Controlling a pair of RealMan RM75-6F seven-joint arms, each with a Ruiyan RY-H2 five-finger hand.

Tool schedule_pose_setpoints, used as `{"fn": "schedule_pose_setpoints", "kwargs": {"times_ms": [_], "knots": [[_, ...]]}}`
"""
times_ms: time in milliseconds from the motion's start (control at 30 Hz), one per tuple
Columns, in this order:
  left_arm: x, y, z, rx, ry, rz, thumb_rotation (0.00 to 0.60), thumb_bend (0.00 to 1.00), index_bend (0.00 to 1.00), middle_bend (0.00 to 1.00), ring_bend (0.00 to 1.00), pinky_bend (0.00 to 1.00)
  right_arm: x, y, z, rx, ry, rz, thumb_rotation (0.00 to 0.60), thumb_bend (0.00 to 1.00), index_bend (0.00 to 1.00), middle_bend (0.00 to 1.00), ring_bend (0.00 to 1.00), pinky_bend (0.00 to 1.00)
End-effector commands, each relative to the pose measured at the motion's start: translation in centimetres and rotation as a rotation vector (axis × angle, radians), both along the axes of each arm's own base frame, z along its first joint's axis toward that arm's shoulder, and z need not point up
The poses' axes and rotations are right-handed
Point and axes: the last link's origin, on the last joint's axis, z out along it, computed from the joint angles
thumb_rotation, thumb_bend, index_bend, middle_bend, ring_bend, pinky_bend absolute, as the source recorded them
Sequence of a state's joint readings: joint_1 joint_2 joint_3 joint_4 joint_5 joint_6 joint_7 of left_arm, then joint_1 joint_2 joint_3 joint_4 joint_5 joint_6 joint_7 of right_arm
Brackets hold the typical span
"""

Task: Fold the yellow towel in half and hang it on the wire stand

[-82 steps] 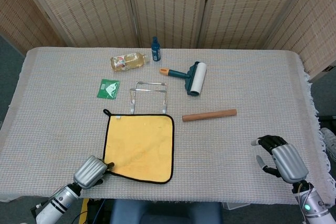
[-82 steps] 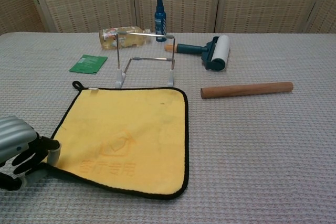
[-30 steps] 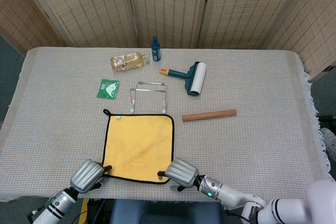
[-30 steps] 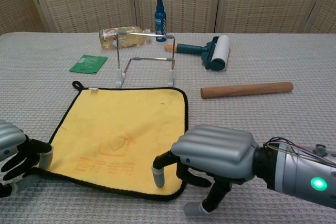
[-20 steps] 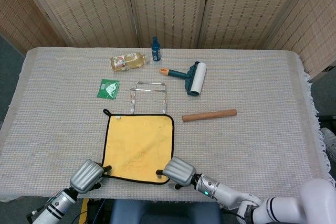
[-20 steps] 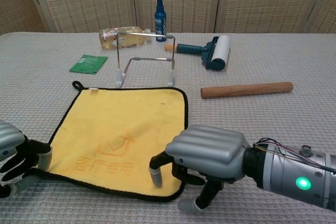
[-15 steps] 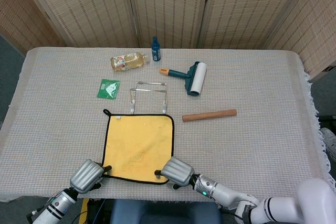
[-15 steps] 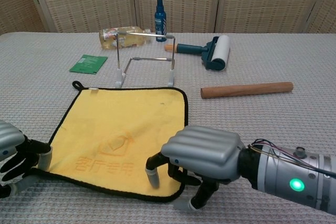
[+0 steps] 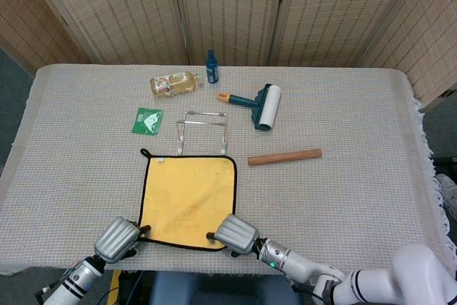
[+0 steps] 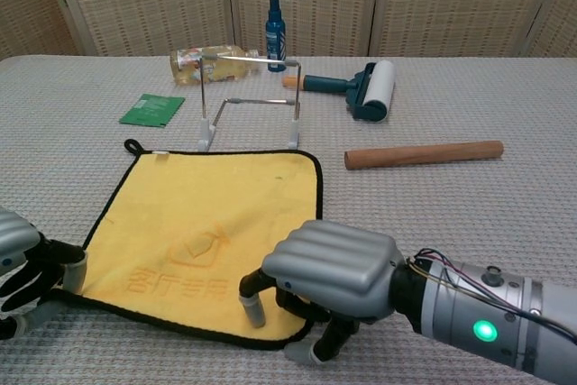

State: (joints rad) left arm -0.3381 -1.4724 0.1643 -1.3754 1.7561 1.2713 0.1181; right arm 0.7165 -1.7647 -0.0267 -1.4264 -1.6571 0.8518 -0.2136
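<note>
Your right robot hand (image 10: 311, 290) has crept left along the near edge of the yellow towel (image 10: 212, 236), fingers still open around the near right corner. Left robot hand (image 10: 27, 277) pinches the near left corner. Towel lies flat on the counter (image 10: 451, 214), near side of the wire stand (image 10: 248, 101); ready to fold.

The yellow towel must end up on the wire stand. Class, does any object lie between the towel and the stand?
Nothing visible does. The wire stand sits directly beyond the far edge of the yellow towel. The green packet lies to the stand's left, the wooden rod to its right, both off the path.
</note>
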Motion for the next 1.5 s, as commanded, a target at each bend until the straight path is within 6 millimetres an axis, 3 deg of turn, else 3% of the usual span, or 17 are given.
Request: {"fn": "schedule_pose_setpoints", "kwargs": {"times_ms": [33,133,367,733,1133,1500], "knots": [[0.0,0.0,0.0,0.001,0.000,0.000,0.600,0.51,0.59,0.84,0.77,0.93,0.0,0.0,-0.2,-0.013,-0.007,0.000,0.600,0.26,0.43,0.86,0.95,1.00],[0.0,0.0,0.1,0.003,-0.001,-0.001,0.600,0.51,0.59,0.84,0.77,0.93,0.1,-0.1,-0.4,-0.026,-0.019,0.001,0.600,0.28,0.46,0.86,0.95,1.00],[0.0,0.1,0.3,0.013,-0.002,-0.001,0.600,0.51,0.59,0.84,0.77,0.93,0.3,-0.3,-0.6,-0.047,-0.046,-0.005,0.600,0.41,0.57,0.88,0.95,1.00],[0.6,1.1,1.3,0.000,-0.047,0.016,0.600,0.51,0.58,0.84,0.77,0.93,0.4,-1.3,0.7,-0.069,-0.092,-0.060,0.600,0.44,0.60,0.88,0.95,1.00],[3.8,5.8,2.9,-0.034,-0.082,0.003,0.600,0.51,0.58,0.84,0.77,0.93,0.8,-4.2,2.9,-0.148,-0.122,-0.133,0.600,0.45,0.62,0.88,0.95,1.00],[5.4,10.7,2.4,-0.072,-0.078,0.074,0.600,0.51,0.57,0.84,0.77,0.93,1.9,-7.6,3.0,-0.223,-0.080,-0.138,0.600,0.46,0.63,0.88,0.95,1.00]]}}
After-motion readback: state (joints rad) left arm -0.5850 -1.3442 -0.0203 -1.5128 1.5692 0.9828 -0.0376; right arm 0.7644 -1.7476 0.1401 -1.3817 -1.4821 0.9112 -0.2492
